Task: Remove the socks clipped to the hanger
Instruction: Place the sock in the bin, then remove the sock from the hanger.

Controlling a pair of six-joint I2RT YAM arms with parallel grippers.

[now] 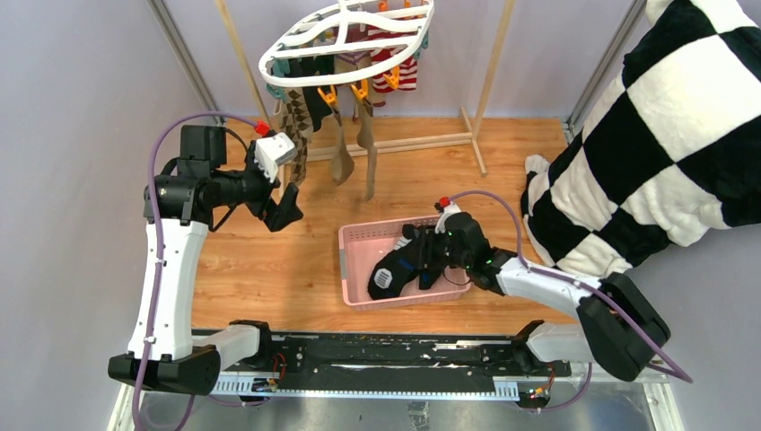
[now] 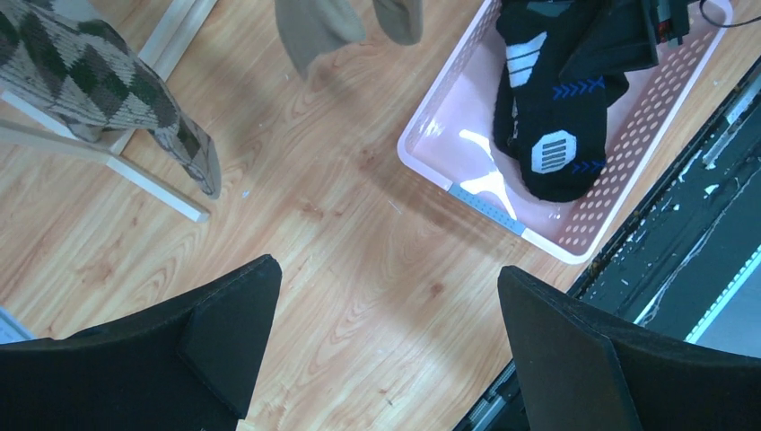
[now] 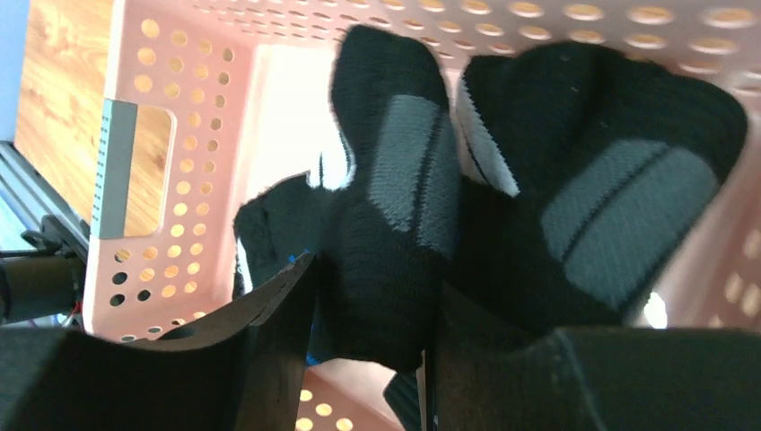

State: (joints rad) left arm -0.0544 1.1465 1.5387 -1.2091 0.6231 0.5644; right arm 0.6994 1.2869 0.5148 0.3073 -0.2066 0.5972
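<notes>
1 black-and-white checkered cloth (image 1: 664,135), the largest item, lies well to the right of the hanger (image 1: 345,40) and is no part of the job. The hanger is hung from a wooden rack (image 1: 422,141). Several socks are clipped beneath the hanger, long axes vertical, toes down: a brown argyle sock (image 1: 301,117) under its left end, tan socks (image 1: 354,148) under its middle, a red-and-white striped sock (image 1: 399,67) under its right part. A pink basket (image 1: 359,235) stands on the floor, on the near side of the hanger.

The left gripper (image 1: 283,208) is judged the nearer: it hangs below the hanger's left end, jaws spread wide and empty, with the argyle sock just beside it, up and ahead. Nothing is seen between them; the rack's foot bar lies behind that sock.

The right gripper (image 1: 399,269) is down in the basket, farther from the hanger. A black sock (image 3: 395,180) sits between its jaws; whether it is clamped cannot be told.
</notes>
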